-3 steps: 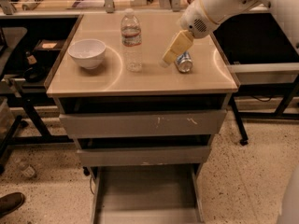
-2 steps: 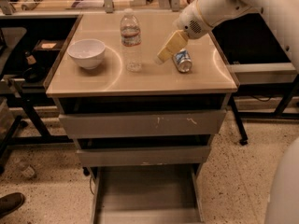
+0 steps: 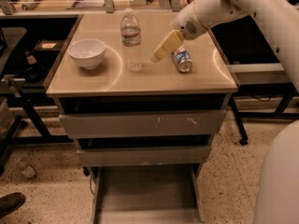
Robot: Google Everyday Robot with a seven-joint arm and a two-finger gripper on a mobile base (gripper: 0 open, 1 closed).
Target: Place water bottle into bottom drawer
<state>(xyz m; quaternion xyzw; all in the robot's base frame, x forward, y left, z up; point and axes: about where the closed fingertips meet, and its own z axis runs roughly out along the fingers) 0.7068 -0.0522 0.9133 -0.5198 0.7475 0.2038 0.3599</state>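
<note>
bottom drawer [image 3: 145, 195]: sitting pulled open right at the front, a wide shallow grey metal tray with a plain flat floor and low sides, nothing lying in it

upper drawers [image 3: 142, 123]: two grey metal fronts, both pushed in, the top one showing pale scuffs

cart top [image 3: 140, 80]: smooth tan slab, throwing back a soft glare

bowl [image 3: 87, 53]: round, white and glossy, sitting on the left side of the top

water bottle [image 3: 131, 40]: standing upright mid-top, clear ribbed plastic, white cap, pale label band, right of the bowl and well apart from the drawer

can [image 3: 181, 60]: short, blue and silver, lying on its side right of the bottle

gripper [image 3: 159, 54]: beige and blocky on the white arm [image 3: 219, 6], hanging tilted between bottle and can, tip pointing at the bottle but not touching it; honestly can't tell if it's clenched or released
</note>
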